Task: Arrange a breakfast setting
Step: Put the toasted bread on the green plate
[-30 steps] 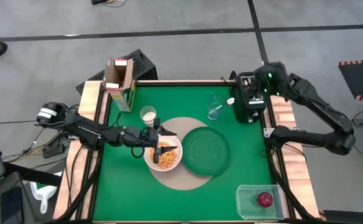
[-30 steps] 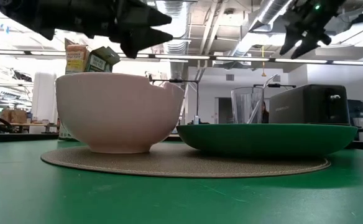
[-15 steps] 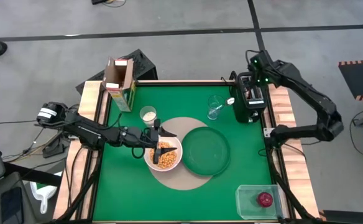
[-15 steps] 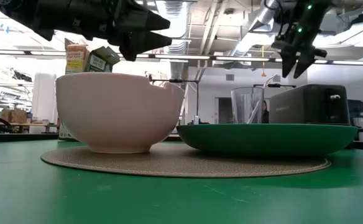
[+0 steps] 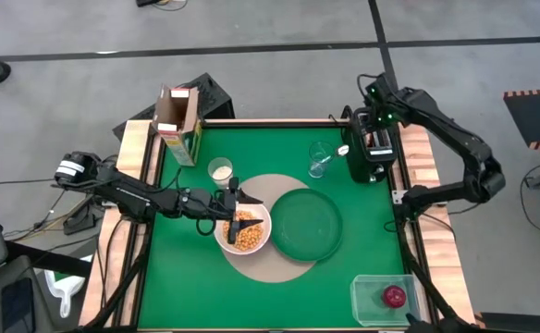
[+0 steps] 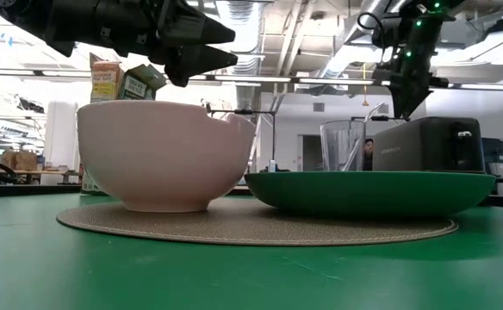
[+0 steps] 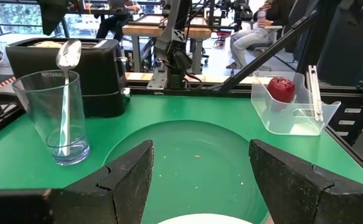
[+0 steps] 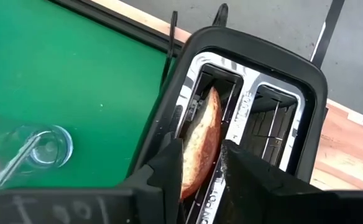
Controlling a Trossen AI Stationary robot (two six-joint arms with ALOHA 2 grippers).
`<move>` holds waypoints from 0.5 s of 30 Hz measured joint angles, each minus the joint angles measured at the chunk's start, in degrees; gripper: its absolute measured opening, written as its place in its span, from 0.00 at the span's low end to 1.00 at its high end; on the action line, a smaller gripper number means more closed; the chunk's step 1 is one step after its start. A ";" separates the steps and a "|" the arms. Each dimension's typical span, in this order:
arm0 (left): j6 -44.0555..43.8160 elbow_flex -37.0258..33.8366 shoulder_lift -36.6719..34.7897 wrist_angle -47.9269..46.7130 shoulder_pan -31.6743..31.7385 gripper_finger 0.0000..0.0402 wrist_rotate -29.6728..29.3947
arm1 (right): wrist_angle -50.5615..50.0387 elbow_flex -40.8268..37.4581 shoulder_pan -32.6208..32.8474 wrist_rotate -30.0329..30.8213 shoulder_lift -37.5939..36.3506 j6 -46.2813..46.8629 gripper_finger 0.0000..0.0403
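Note:
My right gripper (image 8: 200,165) hangs over the black toaster (image 5: 370,148) at the table's far right, part open around a browned bagel half (image 8: 201,124) that stands in the slot nearer the table's middle. My left gripper (image 5: 237,213) hovers open above the white bowl (image 5: 243,233), which holds cereal and sits on the round tan mat (image 5: 272,264). The dark-green plate (image 5: 305,222) lies on the mat beside the bowl. A spoon (image 7: 66,59) stands in a clear glass (image 7: 52,115). The cereal box (image 5: 177,125) stands far left. A red fruit (image 5: 394,296) lies in a clear tub. My right gripper has the bagel's upper part (image 8: 200,134), where it sticks out of the slot, between its two fingers (image 8: 163,174), one on each side. The fingers come slanting down from above. The bagel stands on edge, its lower part inside the toaster.
A small white cup (image 5: 220,169) stands behind the bowl. The clear tub (image 5: 381,301) sits at the near right corner. Wooden rails (image 5: 141,157) border the green table. Open green surface lies along the near edge and left of the mat.
My right gripper has swung toward the table's left and come down onto the toaster, tipping to point more steeply down. Its fingers have narrowed from wide apart to part open around the bagel. The left arm has kept still.

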 joint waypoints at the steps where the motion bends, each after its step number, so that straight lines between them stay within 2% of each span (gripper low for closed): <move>1: -0.08 0.00 0.00 0.00 0.00 0.63 0.00 | -0.04 0.00 -0.02 0.03 0.27 0.18 0.34; 11: -0.54 0.00 0.00 -0.02 -0.01 0.63 0.02 | 0.04 -0.02 -0.31 0.32 3.98 0.82 0.39; 15: -0.54 0.00 0.00 -0.14 0.00 0.63 0.02 | -0.10 -0.04 -0.38 2.94 5.04 0.89 0.39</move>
